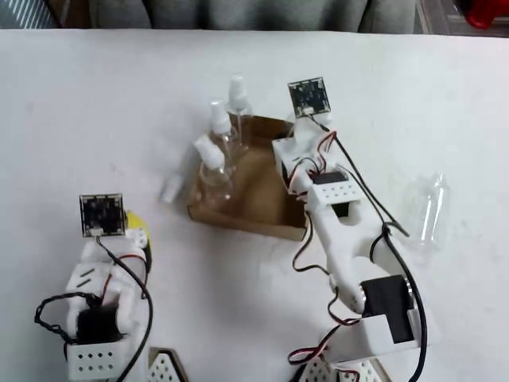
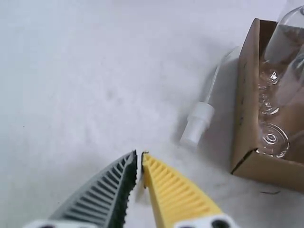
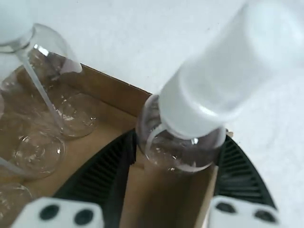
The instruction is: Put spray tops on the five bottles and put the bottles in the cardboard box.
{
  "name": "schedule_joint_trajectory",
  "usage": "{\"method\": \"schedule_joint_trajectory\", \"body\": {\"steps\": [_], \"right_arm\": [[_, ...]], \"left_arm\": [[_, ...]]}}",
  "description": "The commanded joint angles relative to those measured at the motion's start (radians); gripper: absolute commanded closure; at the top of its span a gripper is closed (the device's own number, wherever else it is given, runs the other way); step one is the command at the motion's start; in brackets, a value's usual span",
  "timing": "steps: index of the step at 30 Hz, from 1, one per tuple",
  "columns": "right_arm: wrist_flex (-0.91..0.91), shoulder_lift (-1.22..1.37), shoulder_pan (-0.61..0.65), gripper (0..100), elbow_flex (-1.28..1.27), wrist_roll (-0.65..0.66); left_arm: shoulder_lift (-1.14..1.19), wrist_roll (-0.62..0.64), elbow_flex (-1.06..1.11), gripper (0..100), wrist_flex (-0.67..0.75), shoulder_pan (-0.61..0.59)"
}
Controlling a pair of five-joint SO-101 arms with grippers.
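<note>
Three capped bottles stand in the cardboard box, a bare bottle apart on the tabletop. The left tool, tips together, is near a loose spray top. The right tool clamps a fourth bottle at the box wall

White table, grey cushions beyond it
</note>
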State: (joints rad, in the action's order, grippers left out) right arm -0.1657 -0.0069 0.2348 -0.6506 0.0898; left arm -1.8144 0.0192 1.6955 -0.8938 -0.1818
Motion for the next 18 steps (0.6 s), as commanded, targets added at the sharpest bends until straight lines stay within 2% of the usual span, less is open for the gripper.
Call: {"method": "schedule_joint_trajectory", "body": {"steps": [1, 16, 18], "right_arm": [[0.012, -0.013, 0.019, 79.3, 0.023, 0.006], [0.012, -0.013, 0.030, 79.2, 0.023, 0.002], [0.012, -0.013, 0.030, 76.8, 0.023, 0.002]], "left_arm": [[-0.013, -0.008, -0.003, 98, 0.029, 0.016], [-0.013, -0.008, -0.003, 98, 0.029, 0.016], [-0.013, -0.008, -0.003, 98, 0.029, 0.016]]}}
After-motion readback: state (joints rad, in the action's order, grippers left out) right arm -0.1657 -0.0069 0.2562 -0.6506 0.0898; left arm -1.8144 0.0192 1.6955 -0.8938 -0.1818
